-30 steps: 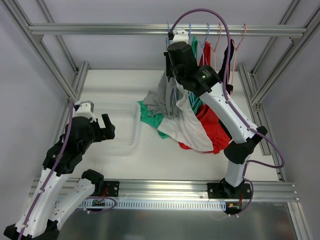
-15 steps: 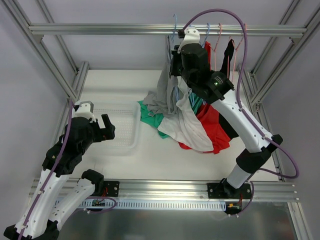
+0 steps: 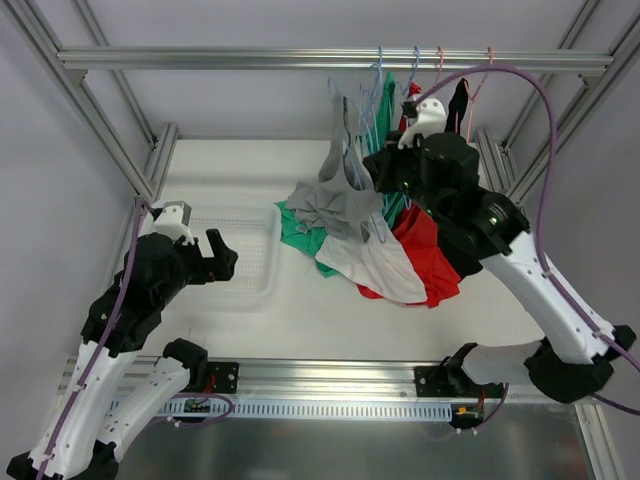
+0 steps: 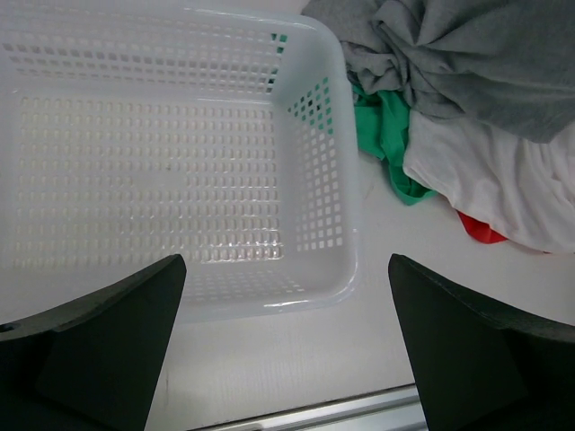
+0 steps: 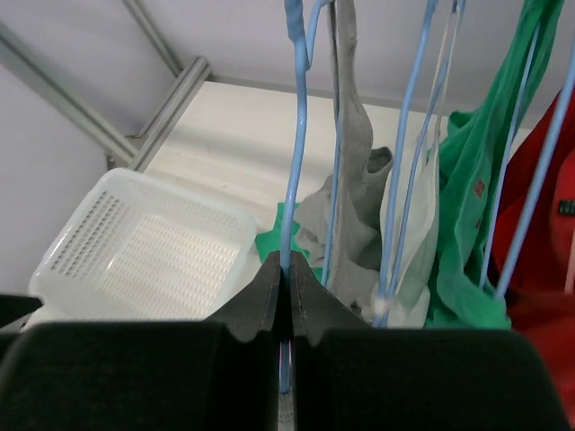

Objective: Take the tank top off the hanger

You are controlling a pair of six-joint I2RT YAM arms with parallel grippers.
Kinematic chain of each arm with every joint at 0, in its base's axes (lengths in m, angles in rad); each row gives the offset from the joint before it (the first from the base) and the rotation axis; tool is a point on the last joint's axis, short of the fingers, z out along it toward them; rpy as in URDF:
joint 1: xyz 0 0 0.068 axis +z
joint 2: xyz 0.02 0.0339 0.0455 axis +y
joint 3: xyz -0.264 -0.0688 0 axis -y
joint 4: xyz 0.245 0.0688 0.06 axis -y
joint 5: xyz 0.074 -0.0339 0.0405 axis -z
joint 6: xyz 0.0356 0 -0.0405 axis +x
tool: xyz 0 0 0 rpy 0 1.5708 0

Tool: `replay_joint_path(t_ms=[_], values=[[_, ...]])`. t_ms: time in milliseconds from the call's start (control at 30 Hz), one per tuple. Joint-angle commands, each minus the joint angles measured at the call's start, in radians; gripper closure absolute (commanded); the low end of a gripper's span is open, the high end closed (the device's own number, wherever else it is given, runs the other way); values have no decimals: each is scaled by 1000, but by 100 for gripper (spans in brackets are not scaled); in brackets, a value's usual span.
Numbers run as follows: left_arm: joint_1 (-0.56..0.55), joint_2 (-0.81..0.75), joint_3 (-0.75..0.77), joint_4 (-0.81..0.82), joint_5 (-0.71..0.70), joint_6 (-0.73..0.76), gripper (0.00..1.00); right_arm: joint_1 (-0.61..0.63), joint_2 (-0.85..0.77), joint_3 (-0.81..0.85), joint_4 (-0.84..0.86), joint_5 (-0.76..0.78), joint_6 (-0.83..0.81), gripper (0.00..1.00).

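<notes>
Looking down from the top camera, I see the right tool [image 3: 372, 176] clenched on a thin blue wire hanger [image 3: 345, 108] below the aluminium rail [image 3: 250, 58]. The grey tank top [image 3: 340, 195] drapes from that hanger, its soft lower part slumped on a pile of white, green and red garments [image 3: 385, 265] on the desk [image 3: 300, 325]. The left tool [image 3: 218, 262] hangs over the white plastic basket [image 3: 262, 290].

Through the left wrist camera, the black fingers [image 4: 99, 346] stand spread wide, holding nothing; the basket's perforated lattice floor lies between them, crumpled grey cloth just beyond its corner.

Through the right wrist camera, the jaws are pinched tight on the smooth blue wire. The tank top's grey strap hangs just right of it, beside more blue hangers and a green top [image 5: 467, 224].
</notes>
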Motion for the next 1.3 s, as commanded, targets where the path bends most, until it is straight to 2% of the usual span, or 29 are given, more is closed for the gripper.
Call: replay_joint_path(t_ms=[0,200,267,333,367,400,433,467,533,567,633,733,833,900,1000,1133,1267], values=[[10,-3,68,64,149,15,1,-2,-195,-121,65,-76,45,100],[6,87,183,152,425,-28,1,-2,-433,-241,-88,-259,62,100],[-37,145,217,189,441,-45,1,-2,-492,-266,-140,-306,73,100],[-126,192,255,219,348,-47,1,-2,-581,-275,-221,-370,82,100],[-269,245,305,229,294,-41,1,-2,-608,-270,-248,-385,87,100],[-343,276,336,235,245,-18,1,-2,-631,-264,-306,-405,90,100],[-417,308,373,244,129,-9,1,-2,-676,-255,-338,-409,93,100],[-566,372,448,247,64,29,1,0,-694,-228,-367,-410,94,100],[-704,443,529,256,-69,80,1,-2,-730,-195,-439,-416,102,100],[-806,518,613,267,-164,134,1,-2,-754,-153,-484,-421,103,100],[-868,593,738,273,-219,171,1,0,-767,-109,-525,-427,108,100],[-924,724,864,288,-256,205,1,0,-776,-57,-590,-422,104,100],[-938,833,927,305,-308,211,2,-2,-797,-56,-617,-421,103,100],[-939,862,942,311,-316,208,5,-2,-814,-49,-628,-415,108,100],[-941,896,947,334,-276,202,21,0,-826,-39,-636,-412,110,100],[-942,925,942,383,-227,202,26,-2,-826,-26,-647,-419,113,100],[-942,944,941,397,-222,192,37,-2,-826,-19,-647,-419,110,100]])
